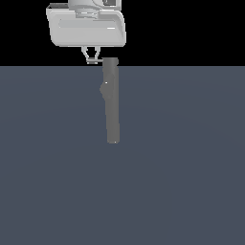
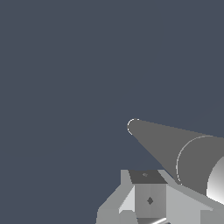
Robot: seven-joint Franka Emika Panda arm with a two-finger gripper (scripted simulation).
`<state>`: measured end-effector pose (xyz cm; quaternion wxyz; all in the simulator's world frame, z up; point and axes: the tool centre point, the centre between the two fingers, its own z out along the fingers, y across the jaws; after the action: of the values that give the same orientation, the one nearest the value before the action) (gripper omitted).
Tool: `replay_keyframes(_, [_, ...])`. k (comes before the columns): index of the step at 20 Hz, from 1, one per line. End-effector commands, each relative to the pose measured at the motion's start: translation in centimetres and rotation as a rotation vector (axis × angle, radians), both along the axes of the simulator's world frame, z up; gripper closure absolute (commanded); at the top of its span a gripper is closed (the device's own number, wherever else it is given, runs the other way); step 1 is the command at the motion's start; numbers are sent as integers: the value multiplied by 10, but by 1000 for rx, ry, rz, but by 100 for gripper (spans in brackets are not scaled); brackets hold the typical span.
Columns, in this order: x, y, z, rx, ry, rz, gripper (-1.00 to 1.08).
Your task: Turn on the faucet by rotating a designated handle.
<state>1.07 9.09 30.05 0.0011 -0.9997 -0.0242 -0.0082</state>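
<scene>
So the claw (image 1: 92, 59) hangs narrow at about 11 o'clock off the faucet (image 1: 111, 100) top, seemingly pinching the handle (image 1: 94, 62), can't tell for sure. Risk: thin rod slips out mid-turn, or a finger bumps the column.

gripper (image 1: 92, 61) just beside faucet (image 1: 111, 103) top

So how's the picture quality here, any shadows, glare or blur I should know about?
Exterior view: flat, even light, no cast shadows; the faucet looks soft-edged and low-resolution, and the gripper's fingers are tiny. Wrist view: sharp edges, a bright highlight on the column's near end, strong foreshortening, no blur.
</scene>
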Motion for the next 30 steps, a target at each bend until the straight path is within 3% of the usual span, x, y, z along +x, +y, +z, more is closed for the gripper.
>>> replay_keyframes(1, [-12,-5,0,-2,11,-3,108])
replay_keyframes(10, [-40,-17,0,-3,16,-1,108])
replay_keyframes(12, [-30,-16,-1,-1,2,-1,108])
replay_keyframes(22, [-52,-62,0,-2,15,0,108])
replay_keyframes(23, [-52,-62,0,-2,15,0,108])
replay_keyframes(24, [-46,-39,-1,1,6,32,108])
replay_keyframes(30, [-35,-78,0,-1,12,13,108])
